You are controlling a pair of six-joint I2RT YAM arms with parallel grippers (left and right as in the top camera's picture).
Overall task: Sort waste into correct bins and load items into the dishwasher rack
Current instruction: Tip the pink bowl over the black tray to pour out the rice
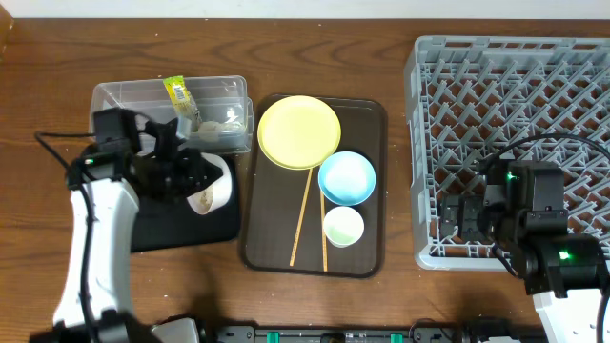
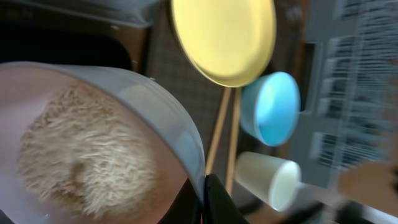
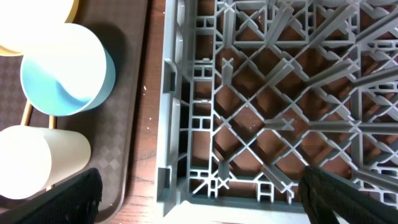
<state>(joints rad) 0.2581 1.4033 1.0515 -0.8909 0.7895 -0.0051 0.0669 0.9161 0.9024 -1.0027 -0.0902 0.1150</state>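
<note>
On your left, the clear tub (image 1: 133, 95) holds the snack wrapper (image 1: 176, 90) and a white crumpled scrap (image 1: 227, 119). Just in front of it, your left gripper (image 1: 193, 176) is clamped tight on the rim of the white bowl (image 1: 214, 186). The bowl is tipped on its side above the black tray (image 1: 181, 229), with rice leftovers (image 2: 81, 158) clinging inside. In the middle, the brown serving tray (image 1: 367, 124) carries the yellow plate (image 1: 298, 131), blue bowl (image 1: 346, 177), pale cup (image 1: 343, 226) and two chopsticks (image 1: 303, 214). On your right, the right gripper (image 3: 199, 193) hangs over the near left corner of the dishwasher rack (image 1: 515, 95), jaws spread wide with nothing between them.
</note>
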